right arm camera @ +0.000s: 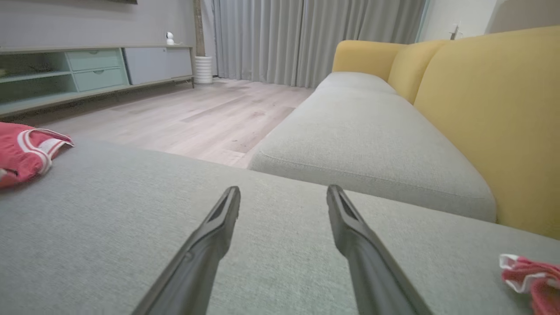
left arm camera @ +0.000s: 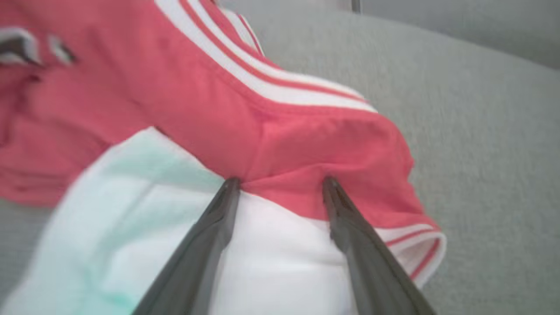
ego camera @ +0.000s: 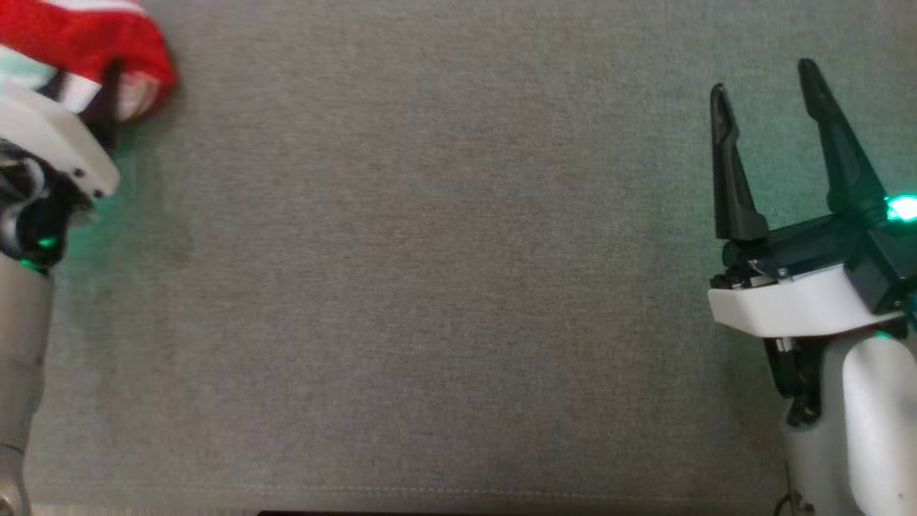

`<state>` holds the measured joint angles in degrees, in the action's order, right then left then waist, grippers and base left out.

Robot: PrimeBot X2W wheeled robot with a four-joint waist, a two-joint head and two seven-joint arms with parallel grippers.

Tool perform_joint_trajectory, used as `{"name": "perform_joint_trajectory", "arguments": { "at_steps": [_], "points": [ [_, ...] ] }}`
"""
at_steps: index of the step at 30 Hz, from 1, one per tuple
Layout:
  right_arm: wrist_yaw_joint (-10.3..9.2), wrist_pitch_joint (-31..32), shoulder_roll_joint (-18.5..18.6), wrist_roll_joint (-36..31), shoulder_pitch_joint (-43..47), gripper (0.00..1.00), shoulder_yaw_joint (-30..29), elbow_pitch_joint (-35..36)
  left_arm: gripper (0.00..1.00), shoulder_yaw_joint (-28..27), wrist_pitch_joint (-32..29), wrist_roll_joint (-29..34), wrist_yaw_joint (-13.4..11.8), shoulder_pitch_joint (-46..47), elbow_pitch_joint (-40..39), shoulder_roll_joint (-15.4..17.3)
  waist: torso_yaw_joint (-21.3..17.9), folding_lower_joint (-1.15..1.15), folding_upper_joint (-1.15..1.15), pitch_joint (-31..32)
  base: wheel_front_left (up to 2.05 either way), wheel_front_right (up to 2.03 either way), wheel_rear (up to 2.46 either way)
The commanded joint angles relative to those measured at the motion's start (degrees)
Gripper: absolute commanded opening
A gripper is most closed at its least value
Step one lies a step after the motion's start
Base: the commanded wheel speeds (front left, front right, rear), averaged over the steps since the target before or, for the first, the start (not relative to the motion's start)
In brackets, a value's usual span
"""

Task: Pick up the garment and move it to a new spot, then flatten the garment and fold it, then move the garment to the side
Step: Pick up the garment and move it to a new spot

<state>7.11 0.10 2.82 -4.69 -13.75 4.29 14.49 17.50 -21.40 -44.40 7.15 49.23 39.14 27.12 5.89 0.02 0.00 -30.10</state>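
The garment, red with white stripes and a white and pale mint inside, lies bunched at the far left of the grey cushion. In the left wrist view my left gripper is open, and both fingertips touch the garment where red fabric meets the white layer. My left wrist covers part of the cloth. My right gripper stands open over bare cushion at the right, holding nothing and far from the garment. The garment's striped edge also shows at the left of the right wrist view.
Another bit of red and white cloth lies on the cushion at the lower right of the right wrist view. Beyond are a sofa seat with a yellow backrest, a wooden floor and a low cabinet.
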Motion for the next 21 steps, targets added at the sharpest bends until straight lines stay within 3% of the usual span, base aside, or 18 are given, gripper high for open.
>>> {"name": "perform_joint_trajectory", "arguments": {
  "at_steps": [1,7,8,9,11,21],
  "points": [
    [0.37,0.04,0.06,-0.43,-0.65,1.0,0.99,2.55,1.0,-1.35,-1.4,-0.64,0.25,1.48,-0.71,3.21,-1.29,-0.02,0.0,-1.66,0.0,0.0,0.0],
    [0.37,-0.51,0.06,-0.36,-0.79,1.0,0.33,2.98,1.0,0.46,-5.81,-1.84,0.3,2.03,2.25,3.93,-1.73,-0.02,0.0,-2.61,0.0,0.0,0.0],
    [0.37,-0.6,0.06,-0.31,-0.81,1.0,0.22,2.97,0.76,0.5,-5.71,-1.83,0.3,2.22,2.57,4.06,-1.73,-0.02,0.0,-2.67,0.0,0.0,0.0],
    [0.37,-0.71,0.06,-0.27,-0.82,1.0,0.1,2.94,0.44,0.55,-5.41,-1.71,0.3,2.4,2.82,4.19,-1.7,-0.02,0.0,-2.66,0.0,0.0,0.0],
    [0.37,-0.95,0.06,-0.25,-0.79,1.0,-0.21,2.71,0.0,0.79,-4.13,-1.0,0.31,2.74,3.2,4.69,-1.61,-0.02,0.0,-2.43,0.0,0.0,0.0],
    [0.37,-2.77,0.06,1.22,-0.13,1.0,-0.59,-1.3,0.0,0.71,9.54,2.1,0.33,6.25,3.36,7.38,-0.92,-0.02,0.0,4.49,0.0,0.0,0.0]
  ]
}}
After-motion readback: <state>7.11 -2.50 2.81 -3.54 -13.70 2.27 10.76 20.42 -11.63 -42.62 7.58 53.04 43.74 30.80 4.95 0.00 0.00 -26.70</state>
